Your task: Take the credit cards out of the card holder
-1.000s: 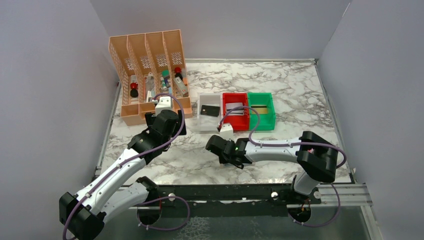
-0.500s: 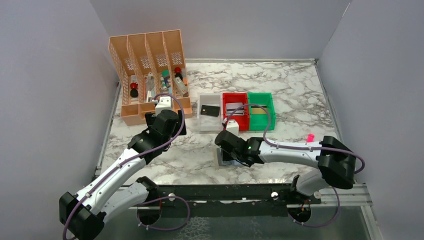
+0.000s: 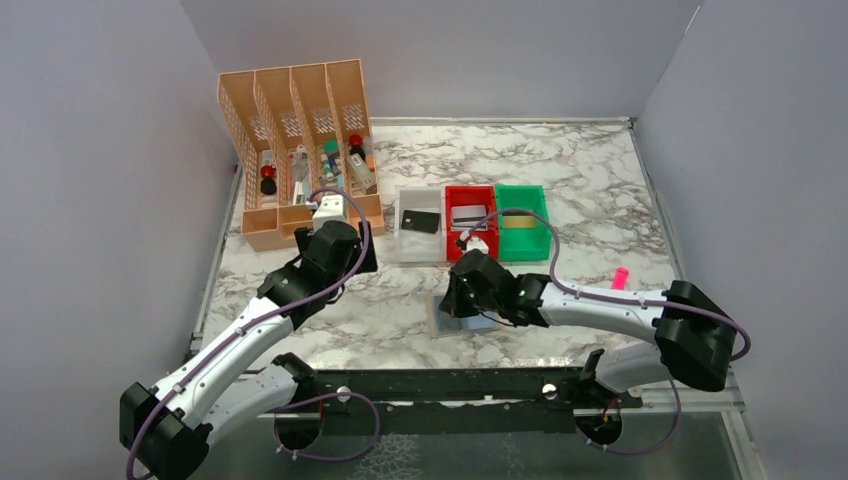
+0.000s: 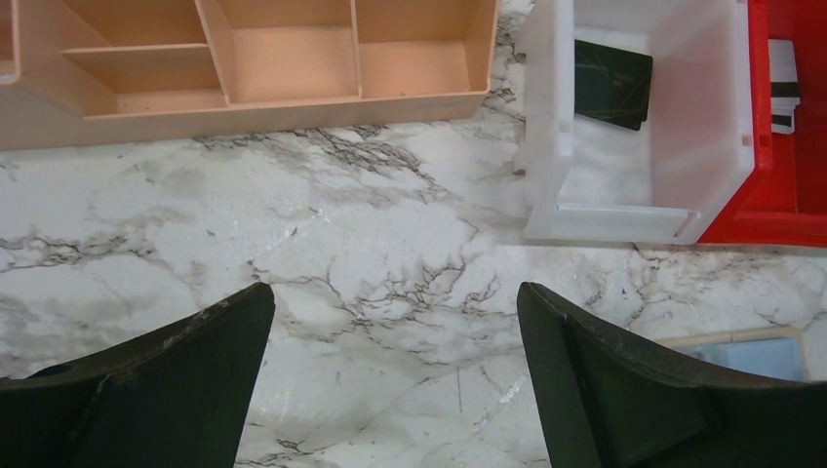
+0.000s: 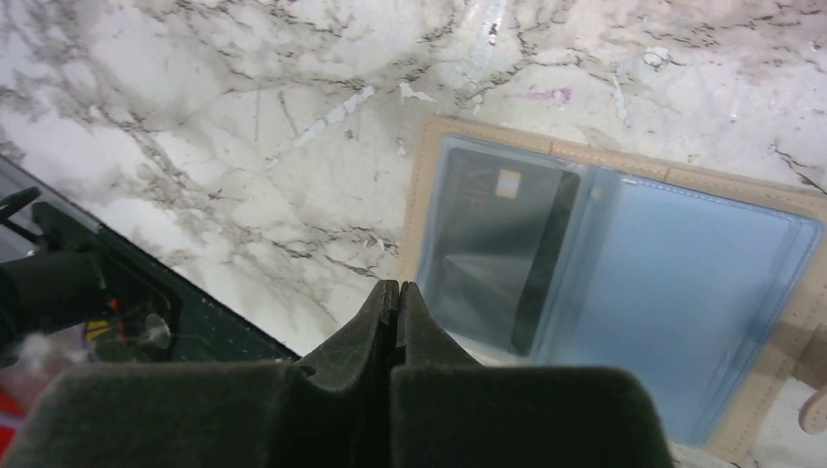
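The right wrist camera is showing the right fingers (image 5: 395, 322) pressed together beside the open card holder (image 5: 624, 283) on the worktop (image 5: 244, 146). A dark card (image 5: 488, 249) is sitting in its 9 o'clock pocket, which the arm is covering from above. The left wrist camera is showing the left fingers (image 4: 624, 390) spread, with a black card (image 4: 612, 83) lying at 1 o'clock.

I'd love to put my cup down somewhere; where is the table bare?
Bare: the far table, right of the orange organizer and behind the green bin; also beside the pink marker. Crowded: around the card holder, under the right arm.
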Robot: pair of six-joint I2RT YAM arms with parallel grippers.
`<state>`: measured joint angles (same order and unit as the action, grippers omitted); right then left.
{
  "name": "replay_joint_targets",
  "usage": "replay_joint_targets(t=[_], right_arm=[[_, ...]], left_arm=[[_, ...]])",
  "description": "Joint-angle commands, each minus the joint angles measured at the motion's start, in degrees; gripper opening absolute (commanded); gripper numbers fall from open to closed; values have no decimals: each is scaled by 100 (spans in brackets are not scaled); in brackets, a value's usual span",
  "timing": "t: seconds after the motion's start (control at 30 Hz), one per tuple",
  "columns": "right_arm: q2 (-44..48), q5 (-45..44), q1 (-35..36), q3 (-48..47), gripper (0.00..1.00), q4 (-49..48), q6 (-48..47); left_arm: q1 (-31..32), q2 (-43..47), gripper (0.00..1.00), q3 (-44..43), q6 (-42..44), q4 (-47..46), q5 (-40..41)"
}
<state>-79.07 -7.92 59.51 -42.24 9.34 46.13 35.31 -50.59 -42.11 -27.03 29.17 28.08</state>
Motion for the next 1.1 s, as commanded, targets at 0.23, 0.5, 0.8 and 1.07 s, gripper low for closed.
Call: replay_joint_targets(t=[0.23, 0.5, 0.8, 1.07], right_arm=[[2, 137, -240, -10, 12, 143, -77], [-810, -219, -238, -575, 33, 907, -381], [-1264, -555, -220, -787, 39, 1288, -406], [-1621, -513, -194, -791, 21, 1262, -367]], left_arm=[[-20, -29, 99, 492, -715, -799, -1305], [-23, -348, 99, 521, -769, -1062, -1550], [-24, -524, 99, 511, -760, -1077, -1603], [-24, -529, 99, 524, -743, -1071, -1568]])
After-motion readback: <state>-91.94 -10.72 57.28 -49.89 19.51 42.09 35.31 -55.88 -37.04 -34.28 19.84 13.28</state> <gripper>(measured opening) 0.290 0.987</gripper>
